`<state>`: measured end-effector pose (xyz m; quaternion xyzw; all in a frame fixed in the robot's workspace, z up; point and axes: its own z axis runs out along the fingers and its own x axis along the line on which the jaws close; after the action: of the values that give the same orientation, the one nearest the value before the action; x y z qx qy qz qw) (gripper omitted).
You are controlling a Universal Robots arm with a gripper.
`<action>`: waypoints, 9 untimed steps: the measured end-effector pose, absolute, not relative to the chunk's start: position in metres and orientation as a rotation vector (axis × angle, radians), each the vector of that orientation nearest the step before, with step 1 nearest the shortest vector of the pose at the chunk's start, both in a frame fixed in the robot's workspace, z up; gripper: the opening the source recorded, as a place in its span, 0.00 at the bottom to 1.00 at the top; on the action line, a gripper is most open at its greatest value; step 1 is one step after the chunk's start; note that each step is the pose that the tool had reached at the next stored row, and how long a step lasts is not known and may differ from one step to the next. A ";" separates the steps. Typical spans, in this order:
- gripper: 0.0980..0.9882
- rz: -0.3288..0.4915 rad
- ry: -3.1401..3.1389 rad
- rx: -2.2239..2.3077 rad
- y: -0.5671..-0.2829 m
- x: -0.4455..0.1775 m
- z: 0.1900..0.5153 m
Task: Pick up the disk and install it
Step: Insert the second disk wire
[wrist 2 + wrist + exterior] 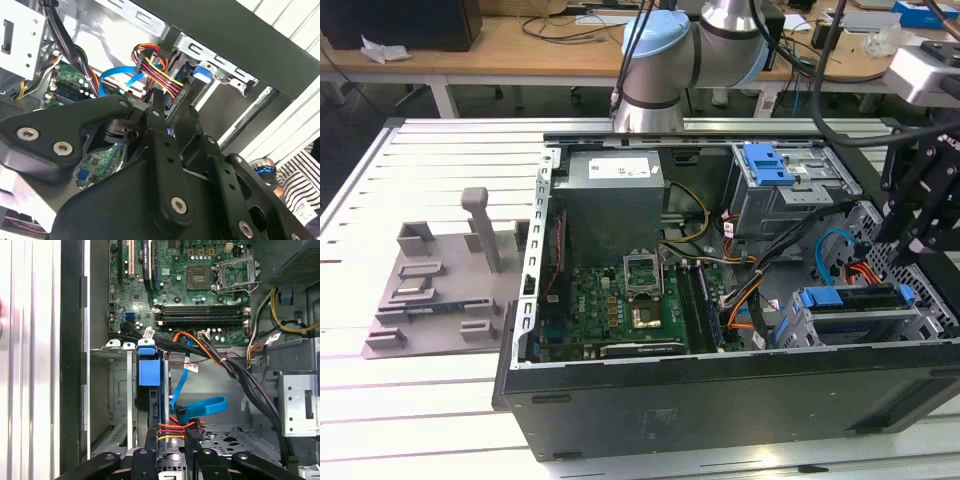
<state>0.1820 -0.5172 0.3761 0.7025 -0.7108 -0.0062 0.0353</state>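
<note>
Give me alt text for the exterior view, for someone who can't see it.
An open computer case lies on a slatted table, its motherboard exposed. The gripper hangs over the blue-framed disk in its bay at the exterior view's right.

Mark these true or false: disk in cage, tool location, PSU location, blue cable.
1. The disk sits in the drive cage inside the PC case. True.
2. The tool is outside the case, on the exterior view's left. False: the tool hangs over the case's drive-cage end, on the exterior view's right.
3. The power supply lies outside the case. False: the power supply is mounted inside it.
4. A flat blue cable runs beside the disk. True.
</note>
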 end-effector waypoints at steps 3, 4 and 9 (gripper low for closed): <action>0.30 -0.019 -2.184 2.159 -0.516 0.178 0.376; 0.30 -0.019 -2.184 2.159 -0.516 0.176 0.376; 0.30 -0.019 -2.183 2.160 -0.515 0.163 0.376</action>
<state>0.1631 -0.5152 0.3760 0.7028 -0.7105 -0.0062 0.0353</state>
